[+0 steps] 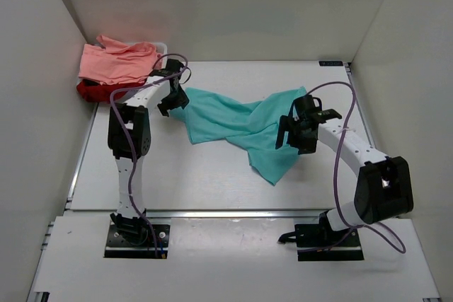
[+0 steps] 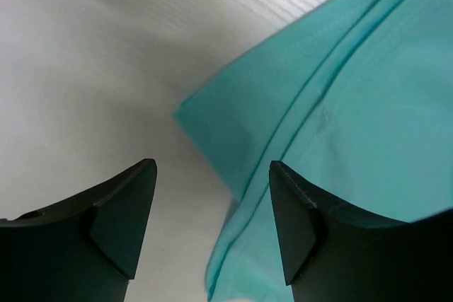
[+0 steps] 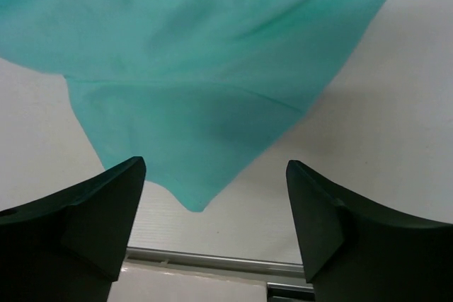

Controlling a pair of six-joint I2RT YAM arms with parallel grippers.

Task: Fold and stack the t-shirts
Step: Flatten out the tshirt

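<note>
White table (image 1: 177,175): teal t-shirt (image 1: 233,122) lies between left hand (image 1: 170,101), right hand (image 1: 292,138).

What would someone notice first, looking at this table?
A crumpled teal t-shirt sprawls across the middle of the table, with the open left hand at its left end and the open right hand over its right side. In the far left corner, a salmon pink t-shirt lies over a dark red one.

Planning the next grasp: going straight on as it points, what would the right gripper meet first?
Likely the teal t-shirt, its corner straight ahead; depth is unclear.
</note>
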